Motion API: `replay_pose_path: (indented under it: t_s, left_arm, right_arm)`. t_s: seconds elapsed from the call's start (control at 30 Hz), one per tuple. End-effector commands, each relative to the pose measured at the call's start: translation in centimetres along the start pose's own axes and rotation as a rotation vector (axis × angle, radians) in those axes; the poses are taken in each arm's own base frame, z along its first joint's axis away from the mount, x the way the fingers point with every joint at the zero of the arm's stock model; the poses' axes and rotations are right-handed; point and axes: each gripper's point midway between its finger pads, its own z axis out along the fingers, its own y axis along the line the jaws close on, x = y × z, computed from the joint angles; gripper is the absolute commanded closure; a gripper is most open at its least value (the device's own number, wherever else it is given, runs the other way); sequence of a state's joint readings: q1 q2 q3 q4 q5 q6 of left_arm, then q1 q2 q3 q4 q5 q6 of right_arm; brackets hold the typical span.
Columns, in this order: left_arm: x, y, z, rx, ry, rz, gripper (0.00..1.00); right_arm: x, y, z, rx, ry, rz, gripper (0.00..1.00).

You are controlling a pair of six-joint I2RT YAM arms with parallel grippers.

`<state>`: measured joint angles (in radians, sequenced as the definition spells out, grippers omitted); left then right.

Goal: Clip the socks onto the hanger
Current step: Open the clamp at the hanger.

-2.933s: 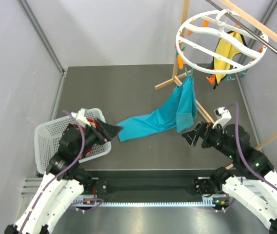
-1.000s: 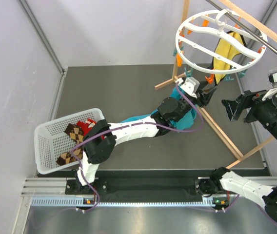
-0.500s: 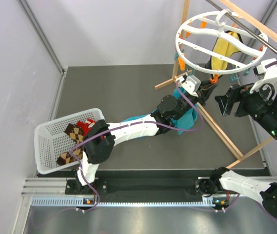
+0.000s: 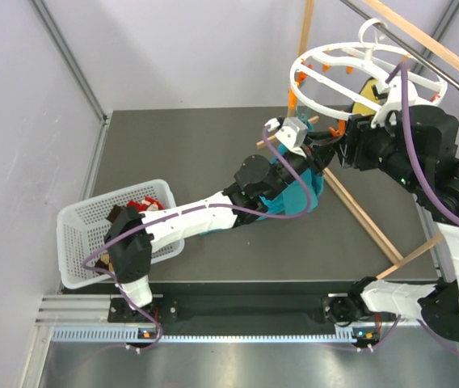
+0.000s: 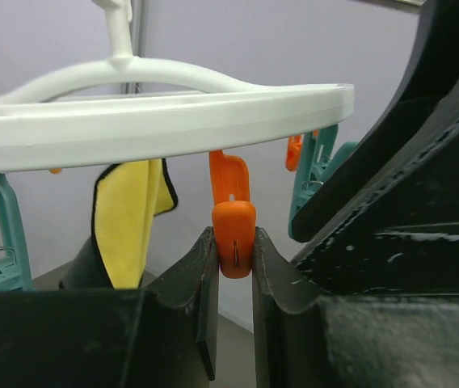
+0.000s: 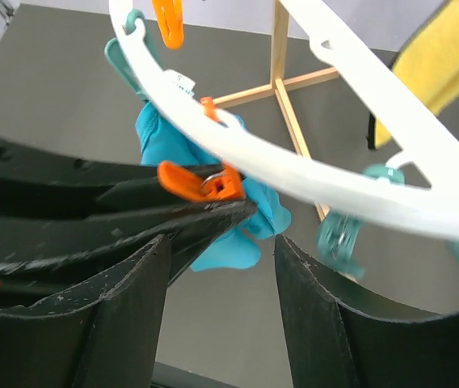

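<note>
The white hanger [image 4: 351,77] hangs from the metal rod, its rim [image 5: 157,121] spanning the left wrist view. My left gripper [image 5: 233,242] is shut on an orange clip [image 5: 231,194] under that rim. My right gripper [image 6: 221,250] is open just beneath the rim [image 6: 294,174], with nothing between its fingers; the left gripper's fingers and the pinched orange clip [image 6: 197,182] lie right beside it. In the top view both grippers [image 4: 324,148] [image 4: 347,150] meet under the ring's near edge. The socks, red [image 4: 138,207] and checkered [image 4: 116,215], lie in the basket, partly hidden by my left arm.
A white mesh basket [image 4: 72,214] sits at the near left. A teal cloth [image 4: 298,190] hangs from a clip down to the table, and a yellow cloth [image 5: 128,218] hangs at the ring's far side. Wooden frame legs [image 4: 359,214] run diagonally on the right. Teal clips [image 6: 338,234] dangle from the rim.
My left gripper closed on the orange clip. My right arm rose to the ring beside it, its jaws narrowing. The hanger shifted and tilted.
</note>
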<state>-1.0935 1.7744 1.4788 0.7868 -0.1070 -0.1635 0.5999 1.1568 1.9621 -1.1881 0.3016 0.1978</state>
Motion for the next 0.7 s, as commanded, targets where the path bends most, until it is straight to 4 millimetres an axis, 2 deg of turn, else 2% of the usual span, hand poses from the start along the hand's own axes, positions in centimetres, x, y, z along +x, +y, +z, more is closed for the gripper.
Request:
replay_pose_path:
  t_s: [0.0, 0.37, 0.5, 0.67]
  left_arm:
    - [-2.6, -1.4, -0.7, 0.054, -0.023, -0.036, 1.00]
    - [-2.8, -2.0, -1.3, 0.075, -0.012, -0.059, 1.00]
    - [-2.9, -2.0, -1.3, 0.078, -0.017, -0.067, 1.00]
    - [-2.9, -2.1, -1.2, 0.082, -0.019, -0.075, 1.00]
  right_arm:
    - [-2.8, 0.8, 0.1, -0.028, -0.112, 0.064, 0.46]
    - [-3.9, 2.0, 1.7, -0.069, -0.197, 0.154, 0.46]
    - [-4.3, 1.6, 1.5, -0.057, -0.243, 0.172, 0.46]
    - [-3.9, 0.8, 3.0, 0.001, -0.227, 0.153, 0.46]
